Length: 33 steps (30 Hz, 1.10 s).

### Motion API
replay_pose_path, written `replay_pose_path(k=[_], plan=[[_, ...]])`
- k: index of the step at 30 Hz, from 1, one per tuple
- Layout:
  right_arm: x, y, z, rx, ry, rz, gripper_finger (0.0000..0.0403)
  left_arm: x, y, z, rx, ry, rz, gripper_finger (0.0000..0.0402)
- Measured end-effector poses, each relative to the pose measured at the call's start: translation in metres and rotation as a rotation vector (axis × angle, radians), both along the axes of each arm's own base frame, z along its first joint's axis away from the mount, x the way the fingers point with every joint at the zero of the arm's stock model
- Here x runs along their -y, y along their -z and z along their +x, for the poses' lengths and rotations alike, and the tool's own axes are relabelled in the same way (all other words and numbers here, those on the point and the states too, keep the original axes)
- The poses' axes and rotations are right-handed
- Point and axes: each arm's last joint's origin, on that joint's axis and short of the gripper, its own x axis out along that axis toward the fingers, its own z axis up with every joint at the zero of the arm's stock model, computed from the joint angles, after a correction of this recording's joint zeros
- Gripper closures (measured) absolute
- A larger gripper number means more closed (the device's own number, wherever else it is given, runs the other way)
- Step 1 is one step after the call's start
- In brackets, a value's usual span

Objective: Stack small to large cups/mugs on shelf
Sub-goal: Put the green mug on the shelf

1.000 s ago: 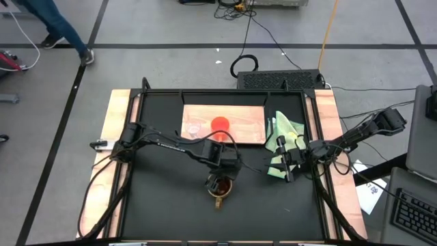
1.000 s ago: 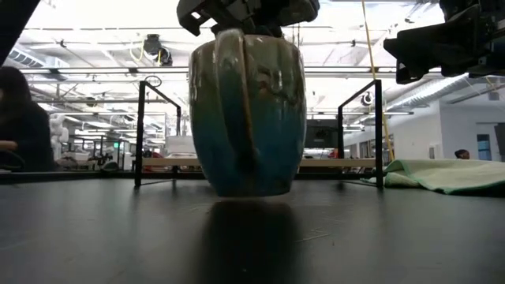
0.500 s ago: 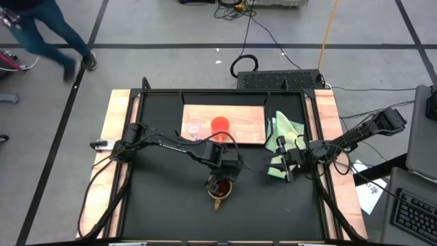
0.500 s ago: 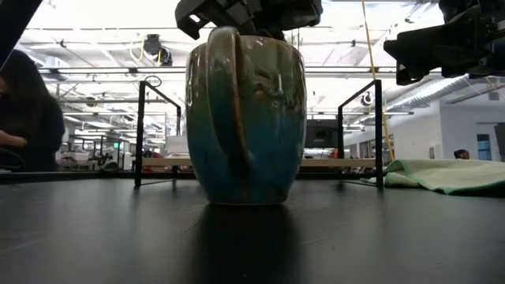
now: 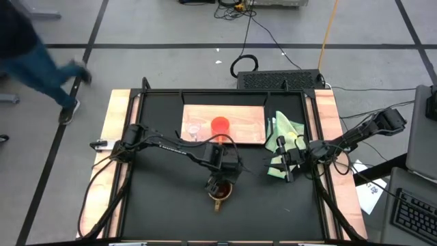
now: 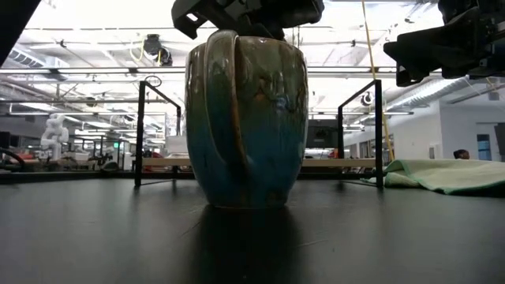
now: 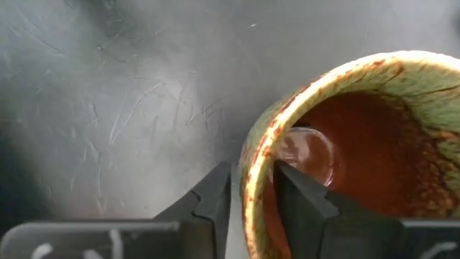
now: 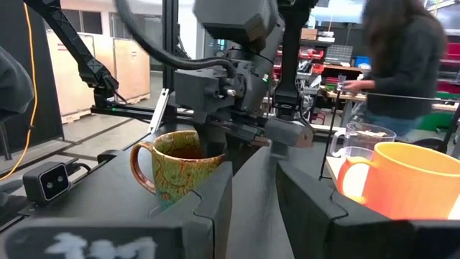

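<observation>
The brown glossy mug (image 5: 220, 193) stands upright on the black table, near the middle and toward the near edge, its handle (image 6: 221, 110) facing the near edge. My left gripper (image 5: 222, 179) is shut on its rim from above. The orange cup (image 5: 220, 125) and the tiny clear glass cup (image 5: 194, 128) stand side by side on the light-wood shelf board (image 5: 246, 123) at the far side. My right gripper (image 5: 283, 165) hovers open and empty over the pale green cloth (image 5: 285, 140). My left gripper straddles the mug's wall at the rim (image 7: 253, 176), on the side opposite the handle. One finger (image 7: 302, 208) is inside the mug and one (image 7: 212, 208) is outside, both pointing down. The mug stands upright with its base (image 6: 246, 203) on the table.
A dark frame with upright posts (image 6: 140, 134) borders the table. The green cloth (image 6: 450, 175) lies to the right of the shelf. People show in the room beyond the table (image 8: 402, 65) and on the floor at far left (image 5: 41, 61).
My left gripper has gone down and slightly toward the near edge with the brown mug. The mug was held just clear of the table and now stands on its base; its handle has turned a little.
</observation>
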Motion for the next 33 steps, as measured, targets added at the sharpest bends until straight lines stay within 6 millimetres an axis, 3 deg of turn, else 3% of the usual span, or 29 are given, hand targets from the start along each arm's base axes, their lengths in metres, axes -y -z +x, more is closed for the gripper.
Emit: replay_pose_path(k=[7, 14, 17, 21, 27, 33], plan=[[0.000, 0.000, 0.000, 0.000, 0.000, 0.000, 0.0301, 0.010, -0.004, -0.004, 0.030, 0.013, 0.089, 0.0249], [0.000, 0.000, 0.000, 0.003, 0.000, 0.001, 0.0301, 0.016, -0.035, -0.013, 0.132, 0.005, 0.126, 0.0200], [0.000, 0.000, 0.000, 0.003, 0.000, 0.001, 0.0301, 0.014, -0.053, -0.022, 0.155, -0.003, 0.115, 0.0198], [0.000, -0.001, 0.000, 0.006, 0.000, 0.002, 0.0301, 0.009, -0.075, -0.040, 0.146, -0.008, 0.115, 0.0244], [0.000, -0.001, 0.000, 0.006, 0.000, 0.002, 0.0301, 0.009, -0.102, -0.072, 0.103, 0.001, 0.103, 0.0386], [0.000, 0.000, 0.000, 0.004, 0.000, 0.002, 0.0301, 0.008, -0.091, -0.110, 0.069, 0.005, 0.106, 0.0399]])
